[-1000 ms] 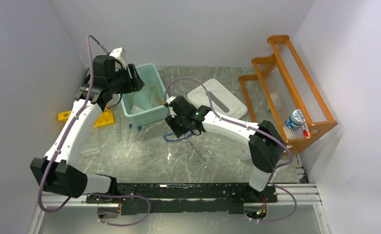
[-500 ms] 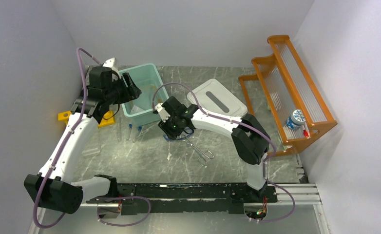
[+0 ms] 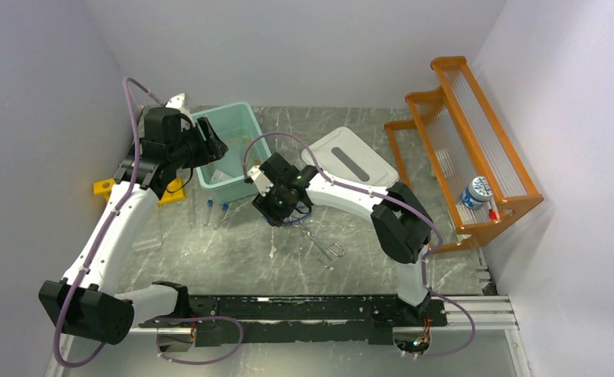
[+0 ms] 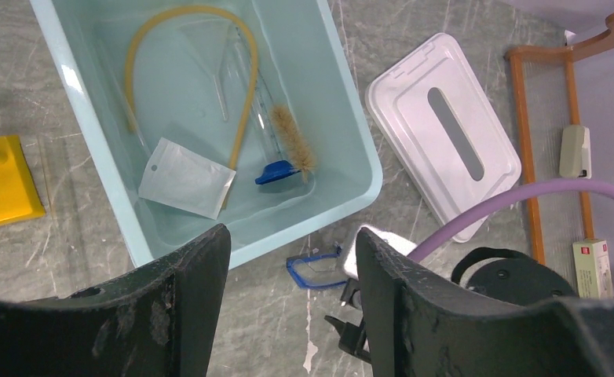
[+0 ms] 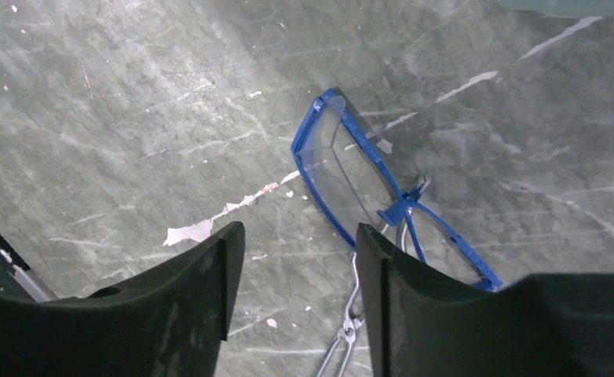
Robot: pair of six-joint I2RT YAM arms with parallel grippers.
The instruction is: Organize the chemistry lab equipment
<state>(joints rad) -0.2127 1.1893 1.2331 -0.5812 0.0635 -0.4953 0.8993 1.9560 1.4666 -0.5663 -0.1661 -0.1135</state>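
Observation:
Blue safety glasses (image 5: 337,169) lie on the grey table, with the silver forceps (image 5: 347,331) just beside them. My right gripper (image 5: 296,306) hovers open above the table next to the glasses, nothing between its fingers. From the top view it (image 3: 275,208) sits left of the forceps (image 3: 325,245). My left gripper (image 3: 213,145) is open and empty at the left rim of the teal bin (image 3: 233,184). The bin (image 4: 288,220) holds tan tubing (image 4: 129,75), a small brush (image 4: 294,141), a blue cap (image 4: 276,170) and a plastic bag (image 4: 184,178).
A white lid (image 3: 349,161) lies right of the bin. The orange shelf (image 3: 469,149) stands at the far right. Yellow rack pieces (image 3: 170,191) sit left of the bin, and two test tubes (image 3: 210,212) lie in front of it.
The left arm has barely moved and is still at the bin's left rim. The right gripper has shifted left along the table toward the blue glasses.

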